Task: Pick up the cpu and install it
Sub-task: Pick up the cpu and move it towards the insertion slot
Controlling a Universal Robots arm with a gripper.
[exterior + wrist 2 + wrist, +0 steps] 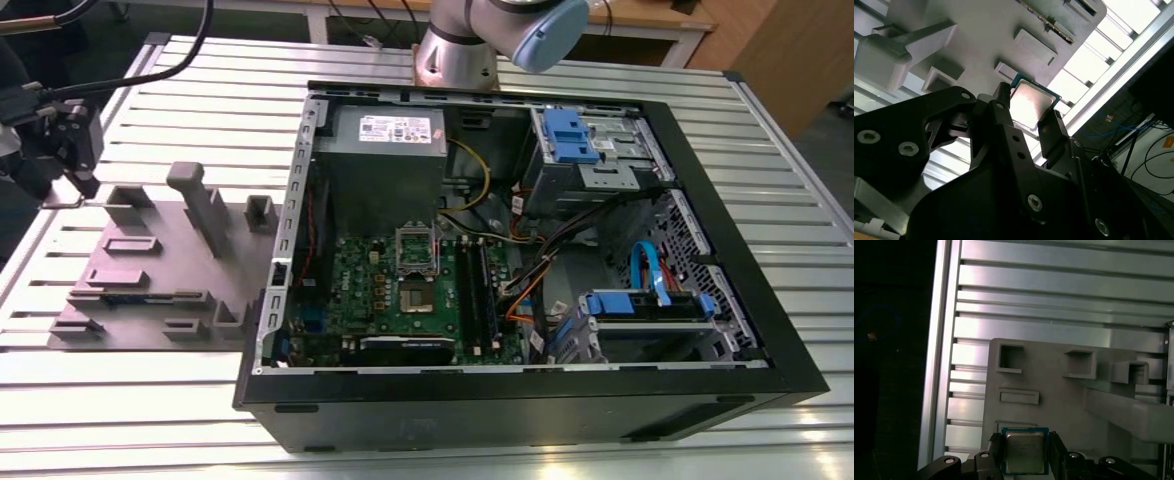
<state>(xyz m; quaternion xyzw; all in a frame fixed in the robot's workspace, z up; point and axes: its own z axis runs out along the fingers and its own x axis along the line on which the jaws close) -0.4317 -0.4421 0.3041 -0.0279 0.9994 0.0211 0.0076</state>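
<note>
tool: clamped on the cpu, one finger at each side edge.
cpu: metal top showing, over the grey fixture.
grey fixture: on the counter, at nine o'clock of the computer case, exterior view.

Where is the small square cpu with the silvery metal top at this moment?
In both wrist views the small flat silvery-grey cpu is clamped between the fingertips of the black gripper, above an edge of the grey plastic fixture plate.
</note>
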